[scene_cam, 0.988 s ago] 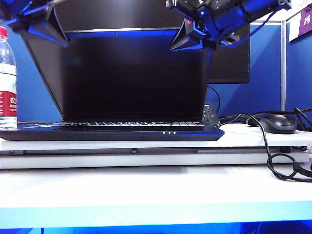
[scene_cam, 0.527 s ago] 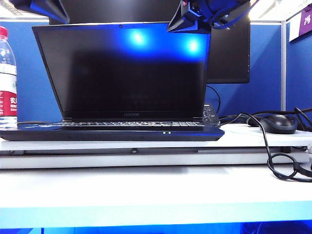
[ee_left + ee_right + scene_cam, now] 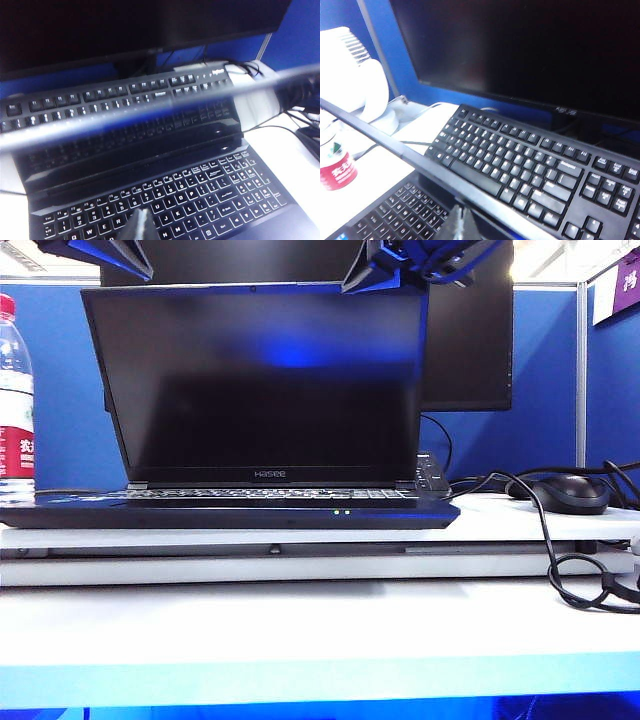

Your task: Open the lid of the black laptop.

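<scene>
The black laptop (image 3: 230,512) sits open on the white table, facing the exterior camera. Its lid (image 3: 260,380) stands nearly upright, with the dark "Hasee" screen showing. My left gripper (image 3: 112,254) hangs just above the lid's top left corner, apart from it. Over the top right corner my right gripper (image 3: 366,278) has its tip close to the edge; contact cannot be told. In the left wrist view the left gripper (image 3: 142,215) is shut above the lit keys (image 3: 200,197), in front of the lid's blurred edge (image 3: 150,107). The right gripper (image 3: 459,214) is shut too, near the lid edge (image 3: 420,160).
A water bottle (image 3: 14,400) stands left of the laptop. A black mouse (image 3: 570,493) with looping cables (image 3: 560,565) lies at the right. Behind the laptop are a separate black keyboard (image 3: 530,167) and the ASUS monitor (image 3: 520,50). A white fan-like object (image 3: 350,75) is at the back.
The lid has swung up and back from a forward lean to nearly upright, so the "Hasee" mark now shows. Both grippers rose toward the top of the exterior view.
</scene>
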Controlling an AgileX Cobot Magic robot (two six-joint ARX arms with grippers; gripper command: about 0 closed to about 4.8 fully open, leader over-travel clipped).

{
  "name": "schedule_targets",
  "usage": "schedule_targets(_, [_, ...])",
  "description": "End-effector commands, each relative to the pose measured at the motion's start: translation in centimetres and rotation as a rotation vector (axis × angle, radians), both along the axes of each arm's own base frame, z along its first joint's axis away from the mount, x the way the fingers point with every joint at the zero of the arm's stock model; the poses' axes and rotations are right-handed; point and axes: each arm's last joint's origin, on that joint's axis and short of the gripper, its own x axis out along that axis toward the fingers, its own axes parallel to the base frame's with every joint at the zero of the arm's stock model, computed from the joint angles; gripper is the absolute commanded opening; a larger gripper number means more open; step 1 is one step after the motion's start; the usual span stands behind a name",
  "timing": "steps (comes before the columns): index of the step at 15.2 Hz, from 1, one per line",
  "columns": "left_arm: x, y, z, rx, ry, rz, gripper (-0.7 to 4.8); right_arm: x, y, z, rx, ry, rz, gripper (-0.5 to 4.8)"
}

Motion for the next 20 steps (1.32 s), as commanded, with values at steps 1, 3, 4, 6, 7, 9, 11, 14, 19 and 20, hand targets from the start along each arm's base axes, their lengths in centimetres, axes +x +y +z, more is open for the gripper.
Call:
schedule_targets(1, [1.0, -0.1, 0.3, 0.026, -0.081, 0.054, -0.07, 0.1, -0.2, 2.6, 0.078, -0.146, -0.029, -0.01])
schedule_targets(3, [2.5, -0.5, -0.4, 0.019, -0.096, 0.055, -0.07, 0.2, -0.4, 2.6, 0.076, -0.144, -0.037, -0.01])
schedule_targets(4, [3.1, -0.7, -0.8, 0.018, -0.094, 0.055, -0.06, 0.3, -0.4, 2.6, 0.074, -0.14, -0.038, -0.01])
schedule_targets(6, [3.9, -0.9, -1.6, 0.033, -0.072, 0.088, -0.06, 0.2, -0.4, 2.6, 0.073, -0.14, -0.037, -0.01])
schedule_targets(7, [4.1, -0.8, -1.7, 0.04, -0.074, 0.113, -0.06, 0.2, -0.4, 2.6, 0.073, -0.139, -0.037, -0.01])
schedule_targets(9, [4.4, -0.8, -1.5, 0.035, -0.118, 0.142, -0.06, 0.2, -0.4, 2.5, 0.076, -0.134, -0.035, -0.01])
schedule_targets(11, [4.6, -0.9, -1.2, 0.024, -0.155, 0.159, -0.07, 0.2, -0.4, 2.5, 0.074, -0.132, -0.035, -0.01])
schedule_targets(14, [4.7, -0.9, -1.0, 0.012, -0.183, 0.161, -0.07, 0.3, -0.4, 2.5, 0.075, -0.135, -0.039, -0.01])
schedule_targets(19, [5.1, -1.0, -0.6, -0.005, -0.229, 0.165, -0.07, 0.3, -0.6, 2.8, 0.083, -0.159, -0.068, -0.01])
schedule_targets(20, [5.4, -1.1, -0.8, -0.005, -0.227, 0.164, -0.06, 0.4, -0.8, 2.9, 0.087, -0.167, -0.074, -0.01])
